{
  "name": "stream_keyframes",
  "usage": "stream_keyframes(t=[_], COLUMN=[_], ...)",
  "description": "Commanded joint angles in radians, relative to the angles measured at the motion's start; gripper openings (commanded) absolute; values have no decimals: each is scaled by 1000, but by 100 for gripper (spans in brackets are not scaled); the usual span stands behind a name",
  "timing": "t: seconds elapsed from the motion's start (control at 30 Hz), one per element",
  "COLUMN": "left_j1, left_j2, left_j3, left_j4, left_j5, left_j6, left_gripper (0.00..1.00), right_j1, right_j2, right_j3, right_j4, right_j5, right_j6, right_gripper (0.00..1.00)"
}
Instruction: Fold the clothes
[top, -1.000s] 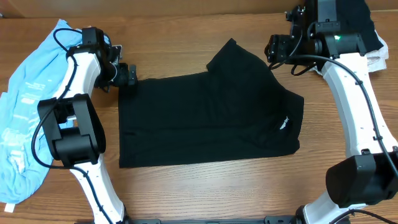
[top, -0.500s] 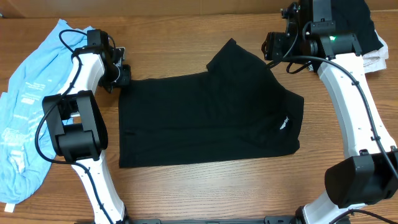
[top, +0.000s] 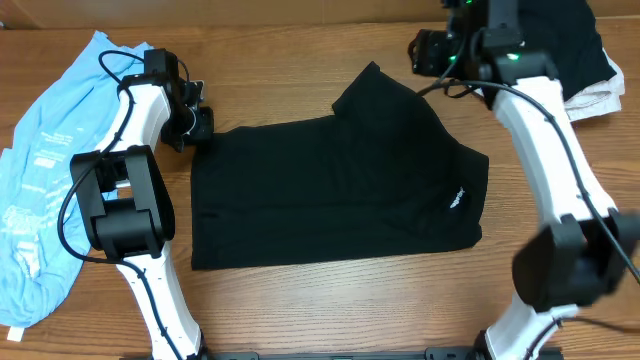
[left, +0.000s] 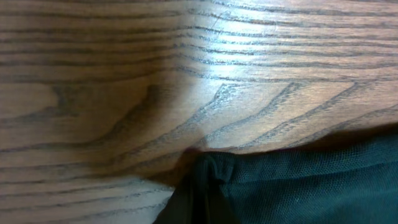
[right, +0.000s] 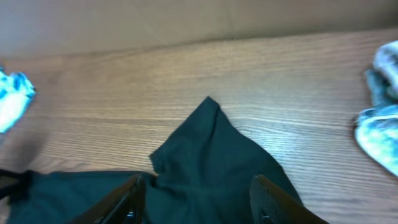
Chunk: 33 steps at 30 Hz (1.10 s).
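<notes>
The clothes are chiefly a large black garment (top: 330, 190) lying flat mid-table, with a small white logo (top: 456, 196) near its right edge. My left gripper (top: 197, 124) sits at its far left corner. In the left wrist view that corner (left: 214, 171) is bunched up between the shut jaws (left: 199, 208). My right gripper (top: 428, 52) hovers beyond the garment's pointed far sleeve (top: 374, 72). It (right: 202, 202) stands open above the black fabric (right: 211, 149), with nothing gripped between its fingers (right: 132, 200).
A light blue garment (top: 45, 170) lies along the left side beside the left arm. A dark and white heap of clothes (top: 595, 60) sits at the far right corner, its pale cloth (right: 380, 127) showing in the right wrist view. A cardboard wall (right: 186, 18) backs the table.
My left gripper has closed on the garment's far left corner. The right arm has swung left and farther back, with its jaws narrowing slightly. The garment lies as before.
</notes>
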Motion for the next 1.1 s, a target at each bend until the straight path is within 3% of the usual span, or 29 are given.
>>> stream_keyframes(t=[0.0,0.47,0.8,1.07], left_j1=[-11,-11,-11,-11], left_j2=[47,47,47,47], left_j3=[-10,-10,-10,-10], left_j4=[-21,-32,-39,-50], left_j5=[-10,-11,-61,-150], left_j6=[-22,-39,-39,-40], left_gripper=[4,4,4,4], right_j1=[21,61,21,21], right_j2=[126,386,401,457], right_j3=[11,11,10,10], right_j4=[25,148,288,296], right_j5=[-2,263,260,216], right_j6=[-14,-60,-104,-108], right_gripper=[58,58,57,52])
